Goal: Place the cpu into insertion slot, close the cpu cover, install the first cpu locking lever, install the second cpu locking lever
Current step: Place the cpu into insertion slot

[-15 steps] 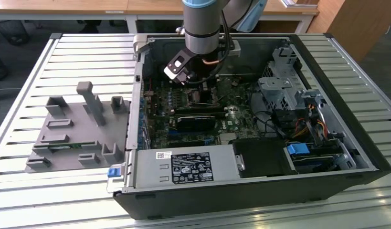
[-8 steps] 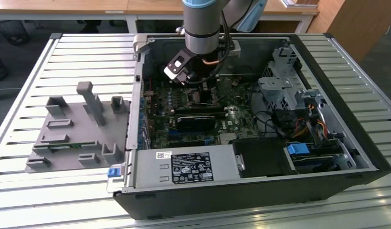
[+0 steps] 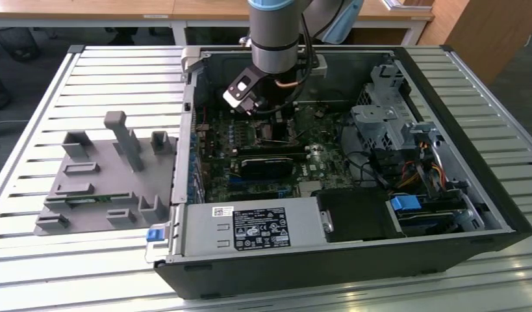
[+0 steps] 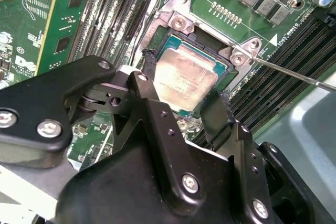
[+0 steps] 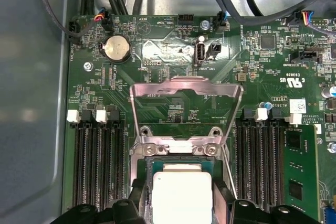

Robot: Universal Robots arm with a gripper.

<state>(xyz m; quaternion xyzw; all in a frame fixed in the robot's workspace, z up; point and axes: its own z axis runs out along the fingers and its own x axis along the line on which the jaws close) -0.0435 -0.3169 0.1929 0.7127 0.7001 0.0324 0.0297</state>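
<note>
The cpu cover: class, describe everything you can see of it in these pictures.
In the first wrist view the cpu cover is a thin, silvery metal frame with a large open middle through which the green board shows. It is swung open, away from the insertion slot, hinged at that slot's edge near two screws. The cpu lies uncovered in the slot.

Soft, even overhead light. In the first wrist view glare washes the flat square silvery-grey cpu nearly white, and a paler sheen lies on the green circuit board beyond it. In the exterior view the slatted white metal table shines around the dim open black computer case that houses the cpu.
</note>
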